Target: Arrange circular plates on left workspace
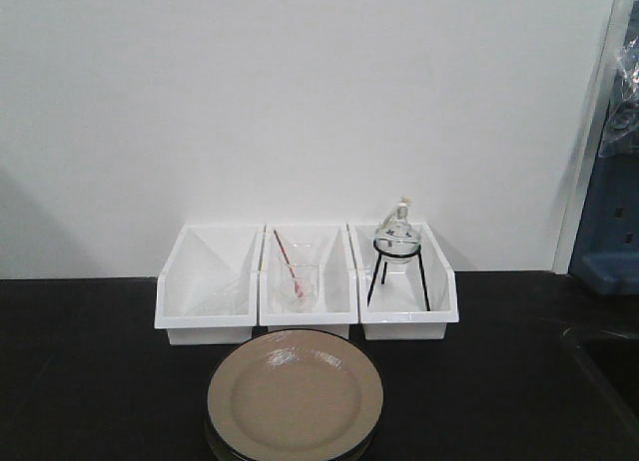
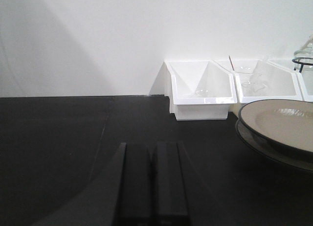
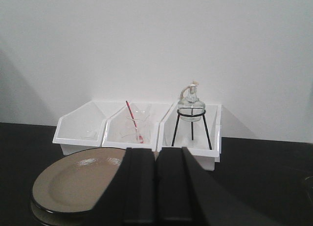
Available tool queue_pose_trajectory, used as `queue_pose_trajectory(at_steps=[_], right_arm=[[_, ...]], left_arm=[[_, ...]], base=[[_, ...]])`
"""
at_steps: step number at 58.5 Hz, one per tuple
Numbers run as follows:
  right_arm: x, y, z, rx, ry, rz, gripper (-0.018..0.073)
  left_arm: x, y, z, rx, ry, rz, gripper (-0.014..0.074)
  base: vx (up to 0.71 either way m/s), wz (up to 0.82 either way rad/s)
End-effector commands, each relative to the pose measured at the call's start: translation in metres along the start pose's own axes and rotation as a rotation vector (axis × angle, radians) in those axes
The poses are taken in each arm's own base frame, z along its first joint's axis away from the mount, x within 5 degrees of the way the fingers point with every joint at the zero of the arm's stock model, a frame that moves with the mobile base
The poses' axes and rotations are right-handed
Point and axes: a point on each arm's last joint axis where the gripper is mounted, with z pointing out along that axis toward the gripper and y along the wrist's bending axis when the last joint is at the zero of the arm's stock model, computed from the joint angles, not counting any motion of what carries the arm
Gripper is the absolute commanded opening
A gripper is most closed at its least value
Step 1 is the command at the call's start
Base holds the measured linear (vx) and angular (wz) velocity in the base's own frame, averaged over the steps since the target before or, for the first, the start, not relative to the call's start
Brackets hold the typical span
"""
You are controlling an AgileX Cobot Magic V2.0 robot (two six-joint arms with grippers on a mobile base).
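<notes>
Black benchtop (image 1: 90,381), stacked plates (image 1: 295,393) cut off below

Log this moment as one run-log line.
glossy beige round plates: stacked, in front of middle white plastic bin | matte black benchtop: left bare | left gripper: shut, empty | right gripper: shut, empty

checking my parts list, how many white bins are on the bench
3, side by side against the wall: left bin, middle bin with a glass and a red stick, right bin with a glass flask on a black stand. None appear hidden.
</notes>
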Motion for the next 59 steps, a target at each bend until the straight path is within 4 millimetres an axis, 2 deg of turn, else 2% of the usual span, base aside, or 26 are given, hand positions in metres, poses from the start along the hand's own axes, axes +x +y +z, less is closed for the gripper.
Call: queue_pose_trajectory(at_steps=[1, 25, 59], right_arm=[[-0.0095, -0.0005, 0.0001, 0.010, -0.026, 0.005, -0.0001], [-0.0095, -0.0004, 0.0001, 0.009, -0.026, 0.005, -0.0001], [-0.0095, -0.0004, 0.0001, 0.009, -0.026, 0.005, 0.0000]], left_arm=[[-0.0049, 0.0009, -0.0010, -0.009, -0.092, -0.001, 0.0000], [-0.0038, -0.0037, -0.0010, 0.071, -0.081, 0.038, 0.0000], [-0.0038, -0.0038, -0.0011, 0.074, -0.081, 0.037, 0.0000]], base=[[0.00, 0.00], [0.00, 0.00], [0.00, 0.00]])
